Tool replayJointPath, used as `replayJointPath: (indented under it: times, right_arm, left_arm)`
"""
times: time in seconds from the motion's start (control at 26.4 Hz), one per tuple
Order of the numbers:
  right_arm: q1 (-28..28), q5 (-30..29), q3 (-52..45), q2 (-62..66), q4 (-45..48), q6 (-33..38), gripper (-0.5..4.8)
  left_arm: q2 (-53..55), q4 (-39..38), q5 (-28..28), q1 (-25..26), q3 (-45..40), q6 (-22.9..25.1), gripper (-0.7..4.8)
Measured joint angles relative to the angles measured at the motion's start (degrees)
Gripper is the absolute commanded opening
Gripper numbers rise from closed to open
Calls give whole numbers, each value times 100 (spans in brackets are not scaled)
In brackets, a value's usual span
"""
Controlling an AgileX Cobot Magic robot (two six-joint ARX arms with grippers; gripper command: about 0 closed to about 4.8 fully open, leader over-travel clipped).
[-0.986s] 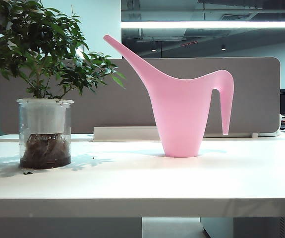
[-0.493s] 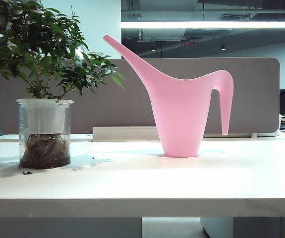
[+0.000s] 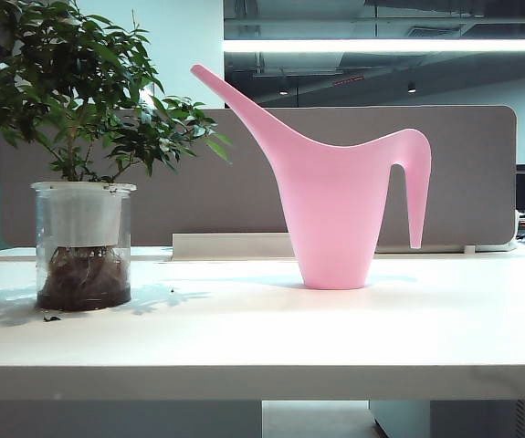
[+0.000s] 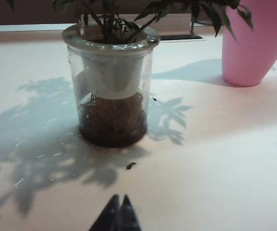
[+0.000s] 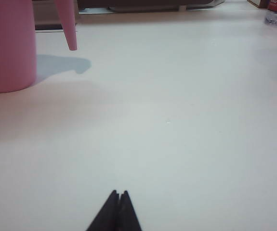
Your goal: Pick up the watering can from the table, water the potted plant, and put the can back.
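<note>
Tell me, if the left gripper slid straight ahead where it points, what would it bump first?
Probably the clear glass cylinder pot of the bushy green plant. The left gripper, fingers shut, points almost straight at it over bare white table. A tiny dark leaf scrap lies nearly in line.

The white worktop (image 3: 244, 338) carries the potted plant (image 3: 83, 246) at nine o'clock and the pink watering can (image 3: 335, 210) upright near centre, well apart.
</note>
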Motion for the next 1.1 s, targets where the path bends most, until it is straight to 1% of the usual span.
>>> replayJointPath:
  times: [0.38, 0.49, 0.53, 0.64, 0.83, 0.95, 1.1]
  right_arm:
    - [0, -2, 0, 0, 0, 0, -5]
    - [0, 0, 0, 0, 0, 0, -5]
    - [0, -2, 0, 0, 0, 0, -5]
    - [0, 0, 0, 0, 0, 0, -5]
    - [0, -2, 0, 0, 0, 0, -5]
    - [0, 0, 0, 0, 0, 0, -5]
    - [0, 0, 0, 0, 0, 0, -5]
  left_arm:
    - [0, -7, -9, 0, 0, 0, 3]
    - [0, -85, -581, -2, 0, 4, 3]
    - [0, -116, -883, 0, 0, 61, 3]
    - [0, -131, -1141, 0, 0, 260, 3]
    - [0, -131, -1154, -15, 0, 306, 3]
    - [0, -133, -1139, -398, 0, 313, 3]
    - [0, -136, -1152, -411, 0, 326, 3]
